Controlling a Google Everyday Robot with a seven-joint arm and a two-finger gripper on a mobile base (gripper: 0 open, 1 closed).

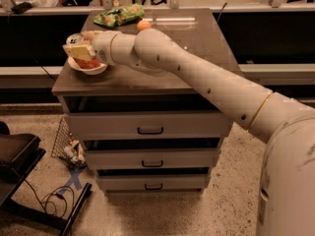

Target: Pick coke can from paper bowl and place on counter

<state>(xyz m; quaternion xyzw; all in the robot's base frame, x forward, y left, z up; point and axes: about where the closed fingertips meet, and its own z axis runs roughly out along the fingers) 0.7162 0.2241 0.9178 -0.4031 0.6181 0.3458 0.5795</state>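
The paper bowl [93, 70] sits at the left edge of the counter [197, 43], the grey-brown top of a three-drawer cabinet. The coke can [88, 63] is in the bowl; only a strip of its red body and its silver top show. My gripper [78, 51], with yellowish tips, is right over the bowl and around the can, covering most of it. My white arm reaches in from the lower right, across the counter.
A green snack bag [118, 16] and a round orange fruit [143, 25] lie at the back of the counter. On the floor to the left are a wire basket [66, 141], a black stand [17, 156] and cables. A dark shelf runs behind.
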